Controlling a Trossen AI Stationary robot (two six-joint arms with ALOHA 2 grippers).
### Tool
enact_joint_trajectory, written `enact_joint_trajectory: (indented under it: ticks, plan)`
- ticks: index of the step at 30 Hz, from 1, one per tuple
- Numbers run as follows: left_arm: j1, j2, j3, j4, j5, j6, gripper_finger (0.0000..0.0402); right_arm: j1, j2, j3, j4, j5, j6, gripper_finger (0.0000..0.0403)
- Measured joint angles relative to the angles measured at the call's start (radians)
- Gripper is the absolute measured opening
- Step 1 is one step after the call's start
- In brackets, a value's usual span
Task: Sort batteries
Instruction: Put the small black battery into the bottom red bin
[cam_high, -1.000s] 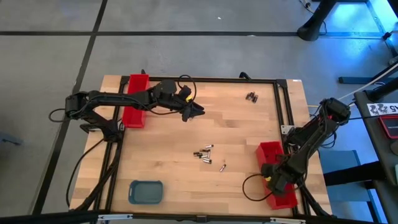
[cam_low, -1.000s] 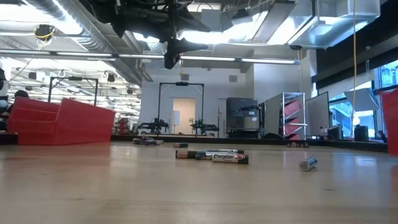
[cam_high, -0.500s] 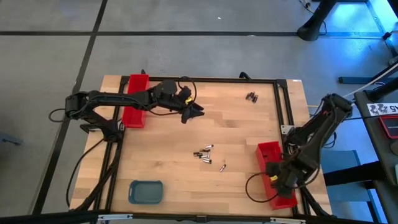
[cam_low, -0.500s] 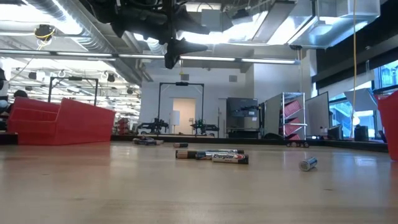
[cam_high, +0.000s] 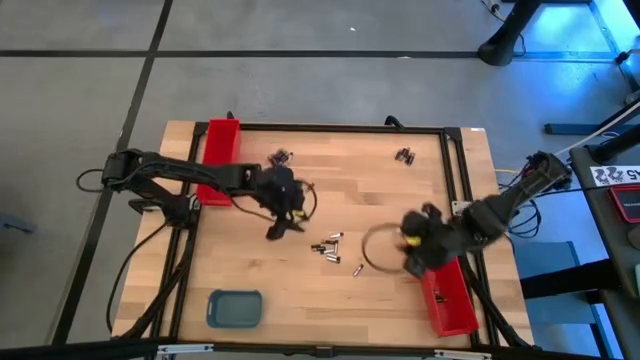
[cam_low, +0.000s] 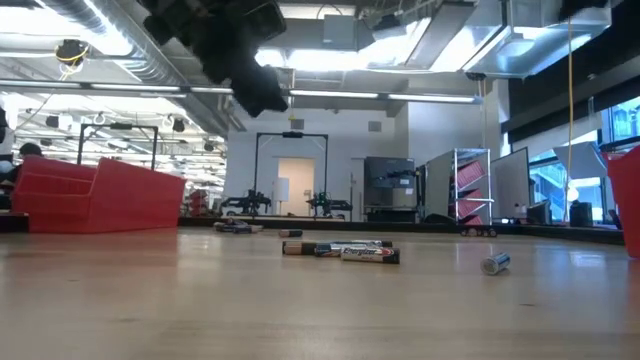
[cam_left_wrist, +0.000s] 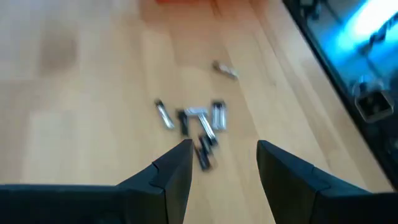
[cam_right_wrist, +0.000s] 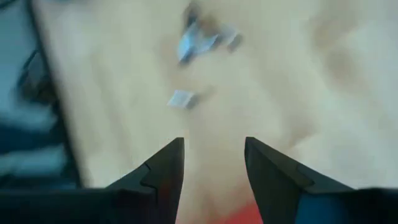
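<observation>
A: Where are the batteries (cam_high: 328, 246) on the worktop (cam_high: 380, 200)?

B: Most lie in a small cluster near its middle, a bit toward the front edge. One single battery (cam_high: 358, 268) sits just beside that cluster, on the side of the right arm. A pair (cam_high: 404, 155) rests near the far right corner, and a small pile lies near the far edge, close to the red tray (cam_high: 218, 145) at the far left.

A: And the left gripper (cam_high: 279, 226)?

B: It hangs above the wood just left of the cluster. Its fingers (cam_left_wrist: 171, 171) stand apart with nothing between them; in its wrist view the cluster shows beyond the gap.

A: The right gripper (cam_high: 410, 262)?

B: It is over the worktop near the right edge, beside the second red tray (cam_high: 450, 300) at the front right corner. Its fingers (cam_right_wrist: 163, 167) are also spread and hold nothing.

A: Anything else?

B: A blue-grey tray (cam_high: 235, 308) sits near the front left corner.
</observation>
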Motion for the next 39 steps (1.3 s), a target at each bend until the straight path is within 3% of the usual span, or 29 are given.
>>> enact_joint_trajectory:
  ticks: [4, 8, 13, 18, 24, 39]
  plan:
    - [-0.058, 0.051, 0.0, -0.047, -0.031, 0.011, 0.0169, -0.134, 0.0, -0.009, 0.073, 0.15, -0.045, 0.017]
    - [-0.106, 0.13, 0.0, -0.028, -0.057, 0.032, 0.0169, -0.235, 0.005, -0.011, 0.183, 0.226, -0.066, 0.017]
    - [-0.156, 0.234, 0.0, -0.009, -0.223, 0.055, 0.0169, -0.293, 0.022, -0.011, 0.294, 0.22, -0.143, 0.017]
    - [-0.191, 0.309, -0.001, 0.113, -0.363, 0.021, 0.0164, -0.292, 0.024, -0.011, 0.312, 0.208, -0.154, 0.017]
    - [-0.217, 0.37, 0.0, 0.202, -0.368, -0.001, 0.0147, -0.291, 0.025, -0.011, 0.303, 0.138, -0.154, 0.017]
    - [-0.222, 0.422, 0.001, 0.237, -0.405, -0.08, 0.0111, -0.291, 0.025, -0.011, 0.298, 0.114, -0.155, 0.017]
